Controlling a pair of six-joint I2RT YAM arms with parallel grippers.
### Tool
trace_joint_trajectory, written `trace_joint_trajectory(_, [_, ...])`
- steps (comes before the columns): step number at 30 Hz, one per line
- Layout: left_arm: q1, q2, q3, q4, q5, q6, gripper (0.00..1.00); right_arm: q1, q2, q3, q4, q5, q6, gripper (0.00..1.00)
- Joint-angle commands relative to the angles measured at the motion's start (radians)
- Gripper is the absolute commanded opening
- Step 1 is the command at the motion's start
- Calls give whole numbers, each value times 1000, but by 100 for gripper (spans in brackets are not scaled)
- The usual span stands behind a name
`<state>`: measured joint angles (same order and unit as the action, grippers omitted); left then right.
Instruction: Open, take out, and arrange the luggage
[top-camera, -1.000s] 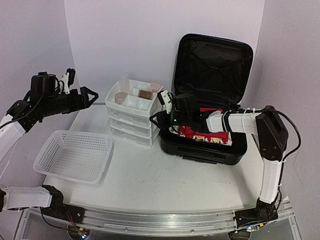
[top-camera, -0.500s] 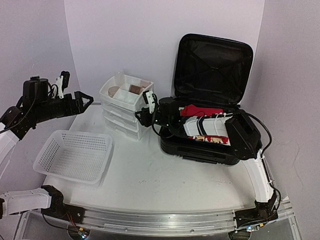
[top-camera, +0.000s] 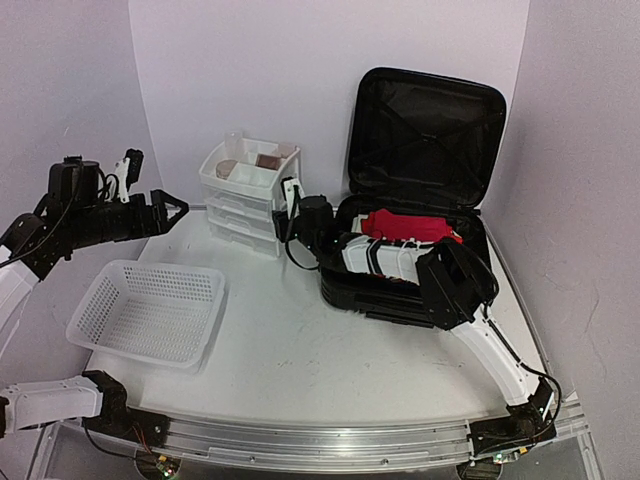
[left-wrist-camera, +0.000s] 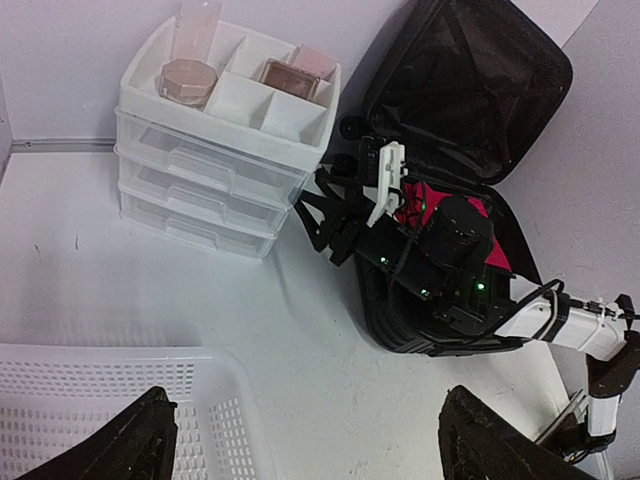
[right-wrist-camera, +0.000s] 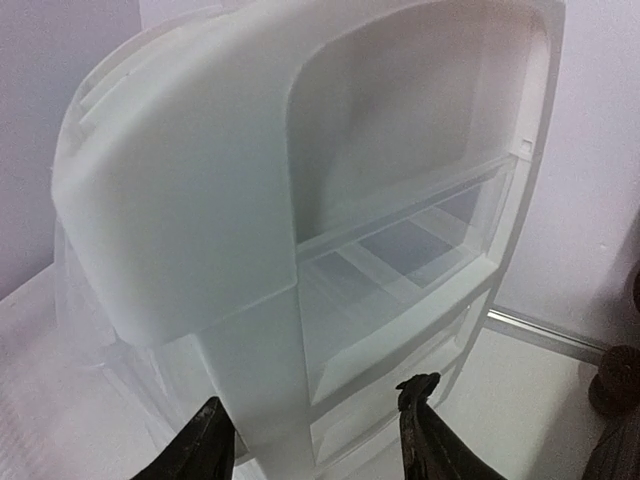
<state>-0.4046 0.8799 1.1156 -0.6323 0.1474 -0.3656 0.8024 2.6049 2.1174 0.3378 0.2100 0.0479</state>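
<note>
Top external: my right tool (top-camera: 290, 205) reaches across the open luggage (top-camera: 425, 140) and sits nose-first at the white drawer unit (top-camera: 240, 205). The jaws are partway apart and hold nothing. In the right wrist view the unit's corner post fills the space just ahead of the tool and runs down between the fingers (right-wrist-camera: 210, 440); I can't tell if they touch it. My guess is I'm there to square the unit up or work a drawer, not to pick.

The luggage is right behind that tool, with its base on the table (top-camera: 320, 370) and its lid upright near the back wall, so I'd call the opening step done. A red soft item (top-camera: 395, 225) lies inside, not yet out. My own right forearm lies over the base's mouth and blocks that item.

My left tool (top-camera: 172, 205) is wide open and empty. It's parked high, well clear of the right tool, with the white mesh basket (top-camera: 150, 268) below it; I read that as waiting. Small jars (left-wrist-camera: 190, 80) sit in the unit's top tray and could tip if I shove it.
</note>
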Motion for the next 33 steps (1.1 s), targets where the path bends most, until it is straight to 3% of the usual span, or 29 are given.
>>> trace_joint_trajectory(1, [4, 7, 1, 11, 40, -5, 91, -26, 99, 180, -75, 153, -37, 54])
trace_joint_trajectory(9, [4, 19, -30, -9, 97, -26, 91, -68, 234, 421, -139, 223, -28, 56])
trace_joint_trajectory(14, [3, 88, -65, -76, 85, -35, 91, -80, 181, 392, -157, 158, -39, 71])
trace_joint_trajectory(23, [4, 241, -124, -112, 21, -64, 90, -74, -353, -64, -430, -127, 66, 97])
trace_joint_trajectory(28, [4, 336, -152, -71, 25, -81, 90, -102, -674, -369, -545, -193, 30, 98])
trace_joint_trajectory(33, [2, 412, -180, 5, 97, -133, 86, -188, -869, -595, -693, -236, 93, 98])
